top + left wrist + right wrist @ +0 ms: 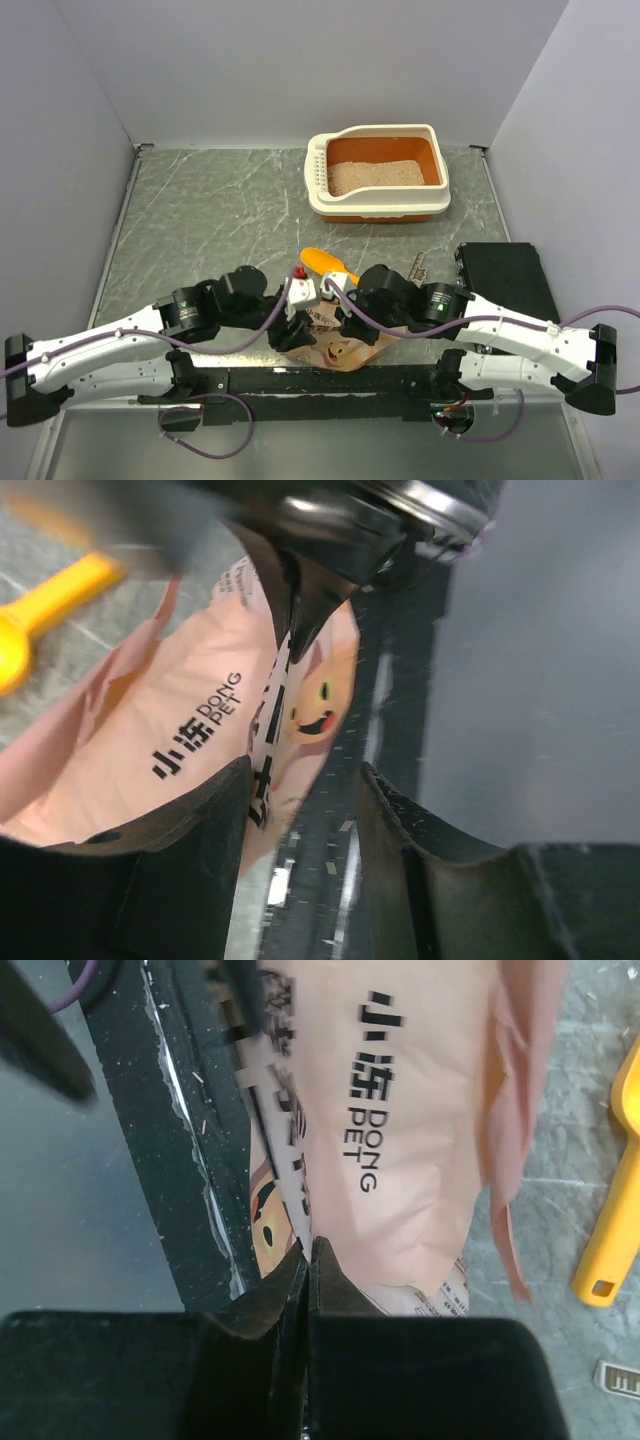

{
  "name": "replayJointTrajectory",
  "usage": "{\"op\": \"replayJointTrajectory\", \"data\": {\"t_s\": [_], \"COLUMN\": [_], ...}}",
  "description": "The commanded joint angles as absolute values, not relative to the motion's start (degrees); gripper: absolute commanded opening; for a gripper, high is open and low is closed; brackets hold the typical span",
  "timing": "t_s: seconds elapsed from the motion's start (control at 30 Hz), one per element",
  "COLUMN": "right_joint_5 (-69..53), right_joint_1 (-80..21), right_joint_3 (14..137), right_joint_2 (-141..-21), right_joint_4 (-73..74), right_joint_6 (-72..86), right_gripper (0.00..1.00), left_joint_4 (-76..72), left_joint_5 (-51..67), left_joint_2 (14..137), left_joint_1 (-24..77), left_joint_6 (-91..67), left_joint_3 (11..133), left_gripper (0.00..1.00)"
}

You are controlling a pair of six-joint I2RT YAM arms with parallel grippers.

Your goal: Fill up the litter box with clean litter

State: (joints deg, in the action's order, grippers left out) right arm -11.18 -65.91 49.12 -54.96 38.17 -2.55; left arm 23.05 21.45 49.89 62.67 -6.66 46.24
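The litter box [436, 150], cream-white with an orange inside, stands at the back right of centre. Pale beige clean litter [375, 176] covers its floor. The tan paper bag [342, 350] stands at the near edge between both grippers. My right gripper [310, 1252] is shut on the bag's [410, 1130] vertical seam and also shows in the top view [350, 325]. My left gripper [300, 810] is part open, with the bag's [190, 740] edge reaching between the jaws. It also shows in the top view [293, 330].
A yellow-orange scoop [328, 262] lies on the table just behind the bag and shows in both wrist views [40, 610] [615, 1220]. A flat black box [505, 275] lies at the right. A small striped tag [418, 268] lies beside it. Grey walls enclose the table.
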Motion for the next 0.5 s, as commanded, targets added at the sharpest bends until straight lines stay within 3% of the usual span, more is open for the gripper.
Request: {"op": "replayJointTrajectory", "data": {"t_s": [0.0,0.3,0.47], "right_joint_5": [-15.0,-16.5,-18.2], "right_joint_1": [-63.7,-63.5,-63.5], "right_joint_3": [48.9,46.6,46.1], "right_joint_2": [-54.0,-51.1,-50.6], "right_joint_4": [35.9,34.4,33.8], "right_joint_6": [-0.2,-0.2,1.4], "right_gripper": [0.0,0.0,0.0], "left_joint_4": [18.2,16.0,13.3], "left_joint_5": [2.9,-6.9,-6.1], "left_joint_2": [50.1,53.5,52.6], "left_joint_1": [69.8,72.7,72.6], "left_joint_6": [-1.4,4.5,6.9], "left_joint_3": [45.8,44.4,42.5], "left_gripper": [0.52,0.54,0.55]}}
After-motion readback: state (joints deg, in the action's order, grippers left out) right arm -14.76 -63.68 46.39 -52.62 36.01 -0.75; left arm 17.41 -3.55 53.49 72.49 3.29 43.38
